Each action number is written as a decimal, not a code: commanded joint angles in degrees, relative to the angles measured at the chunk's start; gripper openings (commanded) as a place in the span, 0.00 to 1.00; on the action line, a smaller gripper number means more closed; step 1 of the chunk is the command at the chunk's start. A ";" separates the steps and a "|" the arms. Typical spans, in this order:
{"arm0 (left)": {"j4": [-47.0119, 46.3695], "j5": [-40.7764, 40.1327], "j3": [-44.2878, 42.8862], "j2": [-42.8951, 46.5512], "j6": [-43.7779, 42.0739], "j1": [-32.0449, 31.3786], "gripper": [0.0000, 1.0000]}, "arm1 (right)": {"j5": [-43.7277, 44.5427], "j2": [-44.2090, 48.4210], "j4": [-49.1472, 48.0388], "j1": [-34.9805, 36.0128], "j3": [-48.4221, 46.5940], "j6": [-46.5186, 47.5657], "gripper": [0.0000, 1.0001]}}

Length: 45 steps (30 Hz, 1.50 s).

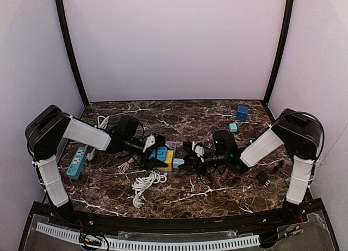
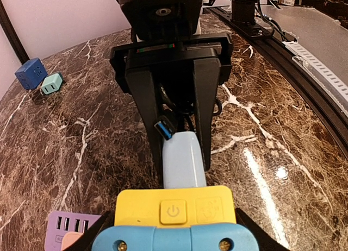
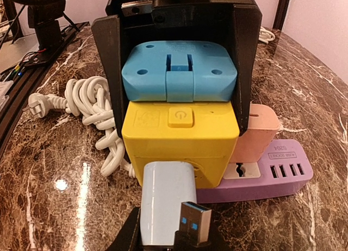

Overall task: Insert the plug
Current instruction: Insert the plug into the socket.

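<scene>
From above, my left end effector is clenched on the blue-and-yellow socket cube near the middle of the bench. My right end effector meets that cube from its right side, grasping the pale blue plug, which touches the cube's yellow half. A purple power strip lies just on the cube's far side and a coiled white cable just on its near side. From my left wrist, the plug runs straight out from the cube's yellow face and passes between the opposite black fingers, with a blue-tongued USB connector at its outer end. I see no gap where plug meets cube. From my right wrist, the same joint looks closed, the plug butted against the yellow face on the side of the power button. Its pins are hidden, so I cannot tell how deep they sit. I judge the insertion made or nearly so; what is left is a last push if needed, then letting go of the plug.
</scene>
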<state>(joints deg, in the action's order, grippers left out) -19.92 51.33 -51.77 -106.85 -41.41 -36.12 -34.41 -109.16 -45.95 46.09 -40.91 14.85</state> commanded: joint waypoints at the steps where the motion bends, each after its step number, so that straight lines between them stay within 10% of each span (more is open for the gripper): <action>1: 15.59 -6.80 1.12 -5.79 -1.60 -3.66 0.24 | 2.44 0.01 -8.57 3.02 -5.56 1.80 0.00; 11: 3.60 -5.39 2.02 -7.80 7.04 -4.92 0.15 | 4.58 -2.71 -2.65 5.89 -18.07 -0.38 0.00; 21: 6.35 -8.43 2.99 -4.60 7.09 -4.59 0.16 | 4.31 2.23 -5.84 3.86 -8.80 -2.05 0.00; 31: 10.94 -14.17 0.85 0.51 0.98 -4.57 0.69 | 12.26 4.22 -1.55 3.74 -2.91 -2.46 0.02; 45: 19.24 -10.15 -0.76 3.49 -6.83 -4.48 0.66 | -0.72 2.62 2.60 3.92 -7.31 4.80 0.07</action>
<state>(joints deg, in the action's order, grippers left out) -11.68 39.99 -53.34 -102.72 -44.05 -39.22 -26.98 -106.76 -37.36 49.12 -43.62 17.47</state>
